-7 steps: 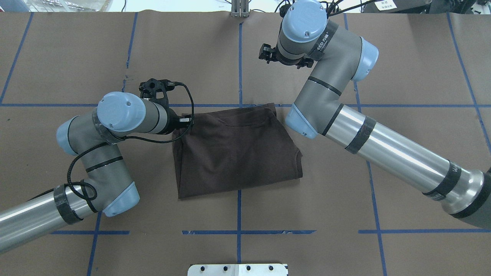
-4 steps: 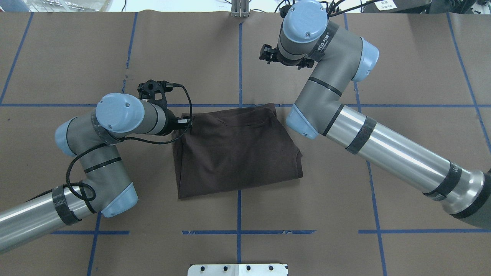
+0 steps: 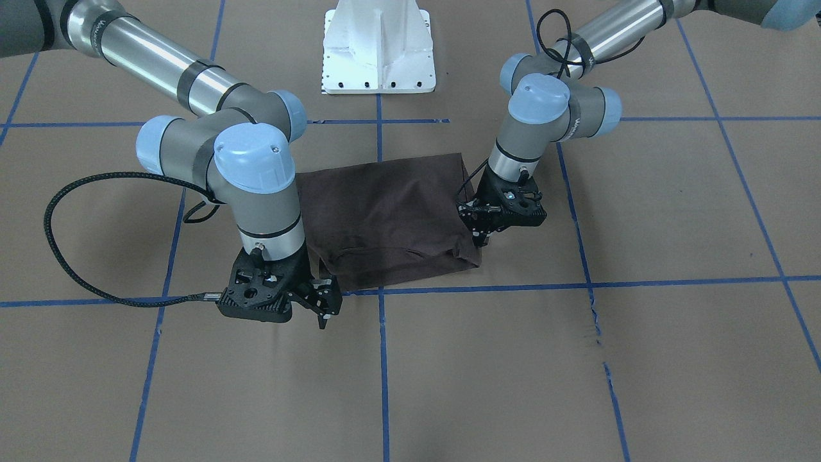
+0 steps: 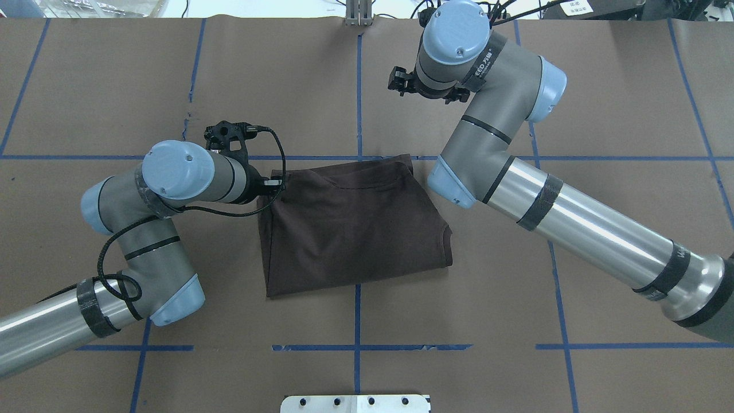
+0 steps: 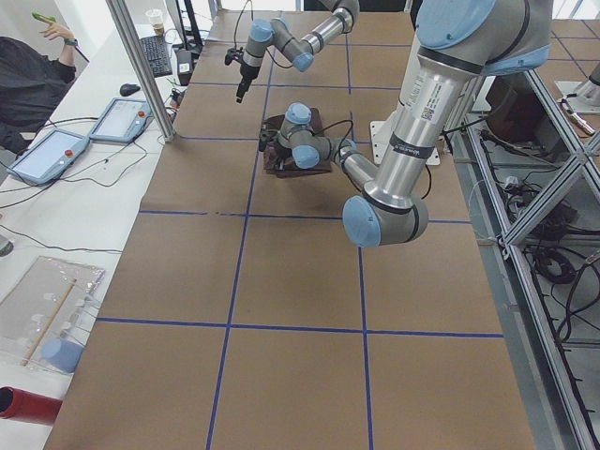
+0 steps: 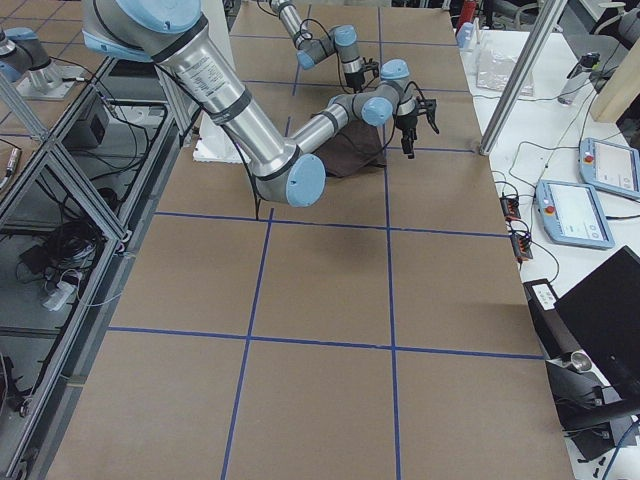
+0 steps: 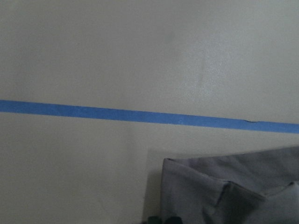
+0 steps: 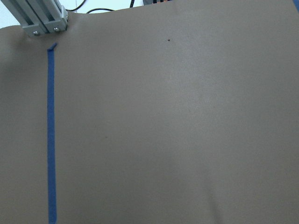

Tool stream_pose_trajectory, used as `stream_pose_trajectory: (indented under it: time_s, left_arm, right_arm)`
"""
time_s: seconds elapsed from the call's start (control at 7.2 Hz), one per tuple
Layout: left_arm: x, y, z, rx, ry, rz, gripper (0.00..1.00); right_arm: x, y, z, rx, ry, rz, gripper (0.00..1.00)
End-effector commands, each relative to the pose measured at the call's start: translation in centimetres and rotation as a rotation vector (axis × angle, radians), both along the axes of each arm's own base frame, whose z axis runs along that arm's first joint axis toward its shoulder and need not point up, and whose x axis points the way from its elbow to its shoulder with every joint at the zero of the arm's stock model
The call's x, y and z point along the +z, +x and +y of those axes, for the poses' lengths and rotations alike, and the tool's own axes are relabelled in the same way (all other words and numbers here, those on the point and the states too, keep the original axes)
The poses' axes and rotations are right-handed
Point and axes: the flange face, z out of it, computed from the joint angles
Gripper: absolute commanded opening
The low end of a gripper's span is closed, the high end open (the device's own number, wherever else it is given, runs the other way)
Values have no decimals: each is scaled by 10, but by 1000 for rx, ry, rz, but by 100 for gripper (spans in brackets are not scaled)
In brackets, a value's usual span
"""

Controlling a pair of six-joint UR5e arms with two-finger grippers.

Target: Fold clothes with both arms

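**Brown paper (image 4: pixel 602 115), blue tape grid (image 4: pixel 358 86) — shirt folded mid-table**

Brown paper covers the whole table. A white desk with teach pendants (image 5: pixel 122 117) runs along the table's far side. I see the dark brown T-shirt (image 4: pixel 350 223) folded flat at the centre. The left gripper (image 3: pixel 480 237) sits at the shirt's far-left corner — I cannot tell its grip. The right gripper (image 3: pixel 326 308) hangs over bare paper beyond the shirt, fingers wide apart, holding nothing.

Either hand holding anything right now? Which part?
Right hand: nothing, it hangs over bare table. Left hand: at the side edge of the dark brown T-shirt, near the collar end; whether it pinches fabric cannot be told.
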Motion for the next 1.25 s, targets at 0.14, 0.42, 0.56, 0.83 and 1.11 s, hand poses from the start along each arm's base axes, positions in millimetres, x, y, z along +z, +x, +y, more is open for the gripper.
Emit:
stream_pose_trajectory:
  time_s: [0.14, 0.42, 0.56, 0.83, 1.11]
  left_arm:
    - [-1, -21, -18, 3, 65, -20, 0]
    - [34, -50, -28, 5, 119, -50, 0]
    - [43, -53, -33, 0, 122, -52, 0]
    - [45, -62, -41, 11, 159, -76, 26]
    - [44, -63, -43, 38, 193, -94, 100]
  right_arm:
    - [1, 0, 0, 1, 0, 1, 100]
    - [1, 0, 0, -1, -1, 2, 100]
    - [1, 1, -1, -6, 6, 4, 100]
    - [1, 5, -4, -21, 21, 12, 100]
    - [8, 15, -9, -80, 9, 16, 100]
